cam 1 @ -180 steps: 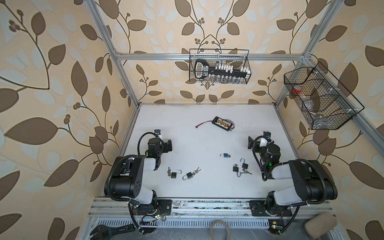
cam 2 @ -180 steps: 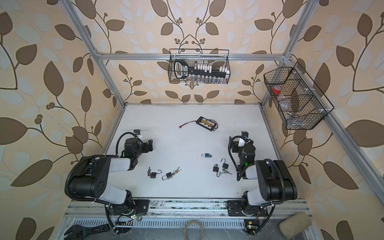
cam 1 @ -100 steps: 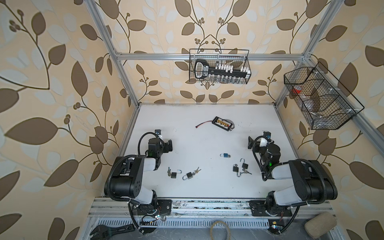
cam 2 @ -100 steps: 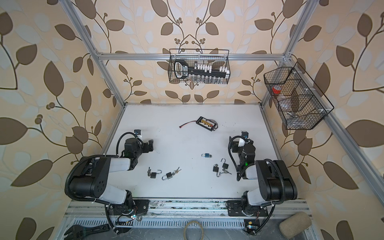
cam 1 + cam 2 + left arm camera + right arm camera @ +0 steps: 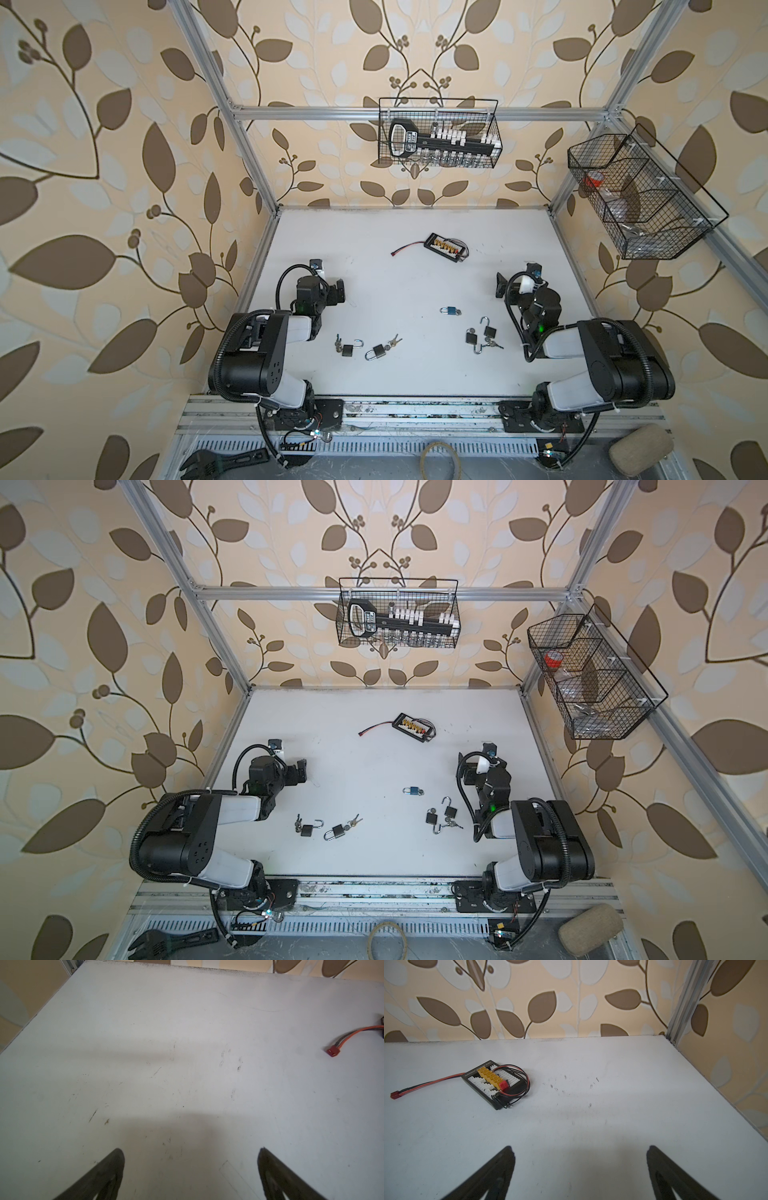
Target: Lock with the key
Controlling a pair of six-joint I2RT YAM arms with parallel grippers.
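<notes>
Several small padlocks lie on the white table in both top views. A blue padlock lies mid-table. Two black padlocks with open shackles and a key bunch lie near the right arm. Two more black padlocks, with keys beside them, lie near the left arm. My left gripper is open and empty, behind and left of those two. My right gripper is open and empty, behind and right of the blue padlock. Neither wrist view shows a padlock.
A black connector board with a red-black lead lies toward the back; its red plug shows in the left wrist view. Wire baskets hang on the back wall and right wall.
</notes>
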